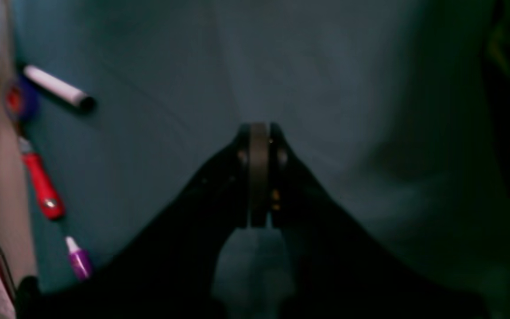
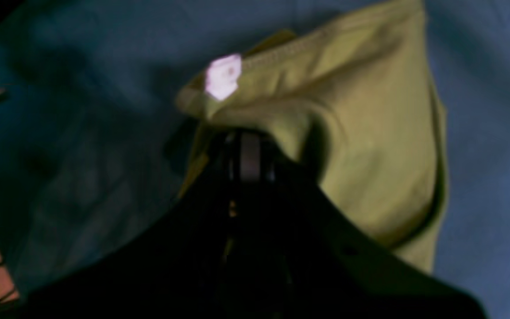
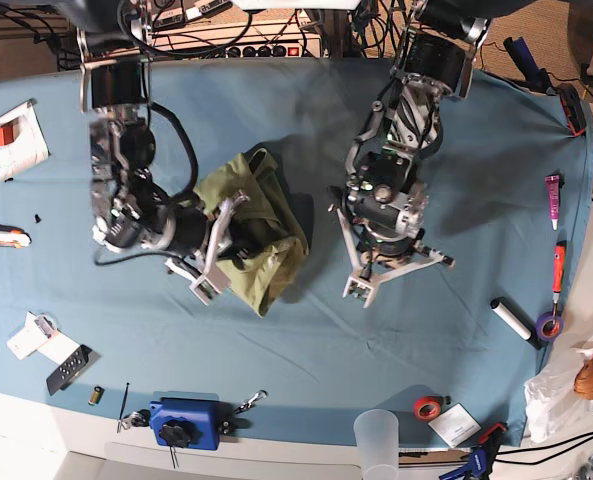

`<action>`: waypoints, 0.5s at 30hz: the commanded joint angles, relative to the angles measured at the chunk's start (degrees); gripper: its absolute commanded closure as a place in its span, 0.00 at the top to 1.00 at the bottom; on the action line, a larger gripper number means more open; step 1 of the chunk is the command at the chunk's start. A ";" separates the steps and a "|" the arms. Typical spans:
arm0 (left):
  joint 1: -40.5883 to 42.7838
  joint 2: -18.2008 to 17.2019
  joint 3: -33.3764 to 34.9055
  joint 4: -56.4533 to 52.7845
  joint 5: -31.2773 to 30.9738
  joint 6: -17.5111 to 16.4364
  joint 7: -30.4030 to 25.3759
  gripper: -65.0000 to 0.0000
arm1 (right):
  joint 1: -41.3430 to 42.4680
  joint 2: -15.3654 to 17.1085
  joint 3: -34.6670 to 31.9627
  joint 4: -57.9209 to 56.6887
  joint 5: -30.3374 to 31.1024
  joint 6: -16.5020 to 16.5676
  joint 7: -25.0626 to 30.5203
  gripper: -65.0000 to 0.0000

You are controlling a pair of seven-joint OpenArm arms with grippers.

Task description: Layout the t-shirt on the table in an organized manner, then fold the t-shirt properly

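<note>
The olive-green t-shirt [image 3: 266,230] lies bunched in a heap left of the table's [image 3: 456,330] middle. In the right wrist view the t-shirt [image 2: 370,133] folds over the tips of my right gripper [image 2: 248,141], with its white tag [image 2: 223,82] just above. My right gripper [image 3: 234,240] is shut on the t-shirt, its tips buried in the fabric. My left gripper [image 1: 259,133] is shut with nothing in it, hanging over bare blue table [image 1: 326,66]. In the base view my left gripper [image 3: 374,272] is to the right of the t-shirt, apart from it.
A white marker [image 1: 56,86], a red-handled tool [image 1: 42,186] and a purple marker [image 1: 79,261] lie near the table's right end. Along the front edge stand a clear cup [image 3: 378,435], a blue device [image 3: 181,425] and a red tape roll [image 3: 428,407]. Papers [image 3: 16,135] lie far left.
</note>
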 commanded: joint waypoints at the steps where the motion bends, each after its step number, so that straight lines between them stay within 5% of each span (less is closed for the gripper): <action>1: -1.07 0.46 -0.24 1.09 0.22 -0.26 -1.05 0.00 | 2.75 -0.59 -0.26 -0.55 0.17 0.01 2.43 0.00; 10: -0.74 0.48 -0.37 1.09 -3.63 -0.44 -1.01 0.00 | 11.65 -9.88 -1.01 -18.34 -2.91 0.01 7.06 0.00; 15: 0.00 0.48 -0.37 1.20 -3.63 -0.44 -0.87 0.00 | 12.07 -12.24 -1.03 -22.51 -16.50 0.01 16.00 0.00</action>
